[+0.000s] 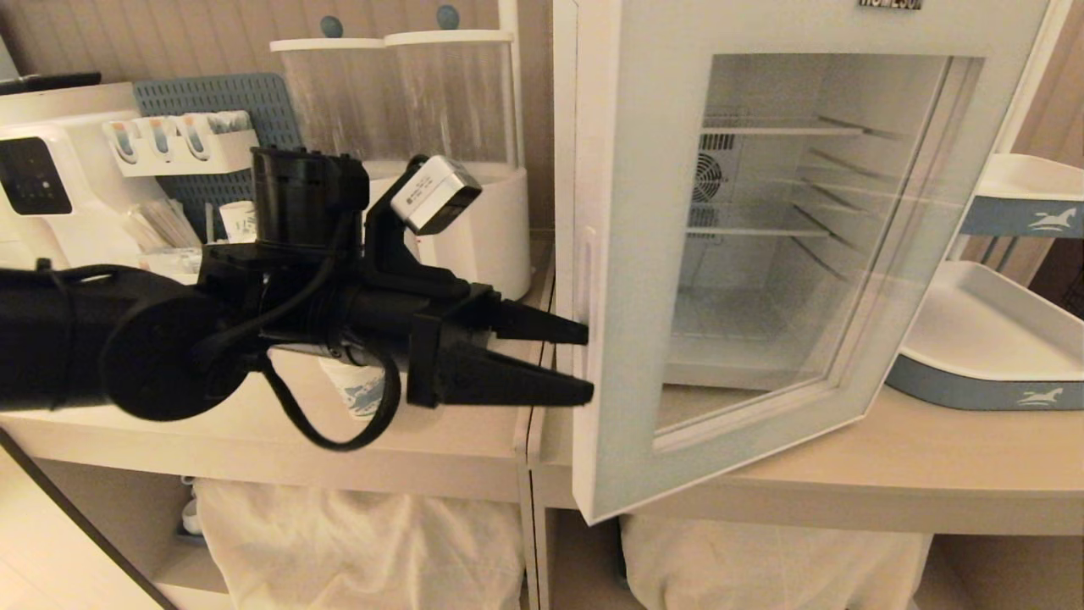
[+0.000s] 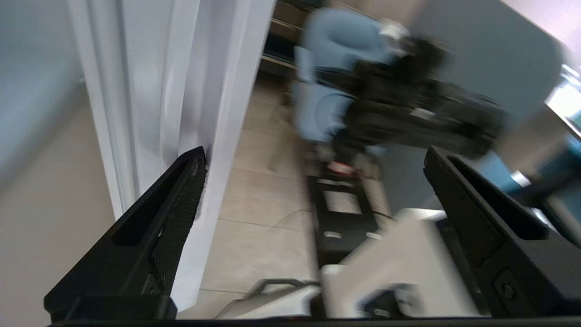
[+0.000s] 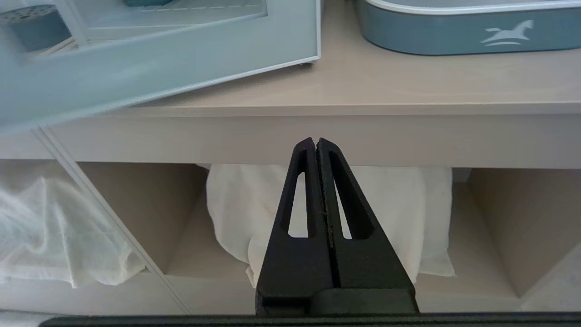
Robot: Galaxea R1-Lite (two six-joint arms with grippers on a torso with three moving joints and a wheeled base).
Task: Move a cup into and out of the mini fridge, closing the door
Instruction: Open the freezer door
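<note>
The mini fridge (image 1: pixel 762 212) stands on the counter with bare wire shelves inside. Its door (image 1: pixel 627 212), a glass pane in a pale frame, hangs partly open towards me. My left gripper (image 1: pixel 589 362) reaches in level from the left, open and holding nothing, with its fingertips at the door's free left edge. In the left wrist view one finger (image 2: pixel 181 204) lies against the white door edge (image 2: pixel 227 91); the left gripper (image 2: pixel 315 154) has only floor between its fingers. The cup (image 1: pixel 360 394), white with blue print, stands on the counter, mostly hidden behind that arm. My right gripper (image 3: pixel 316 141) is shut and empty, below the counter's front edge.
A white machine (image 1: pixel 42 178), a rack and two clear canisters (image 1: pixel 398 102) crowd the counter's back left. Stacked white-and-blue trays (image 1: pixel 982 339) sit right of the fridge. White cloth bags (image 1: pixel 356 551) fill the cubbies under the counter (image 1: pixel 847 474).
</note>
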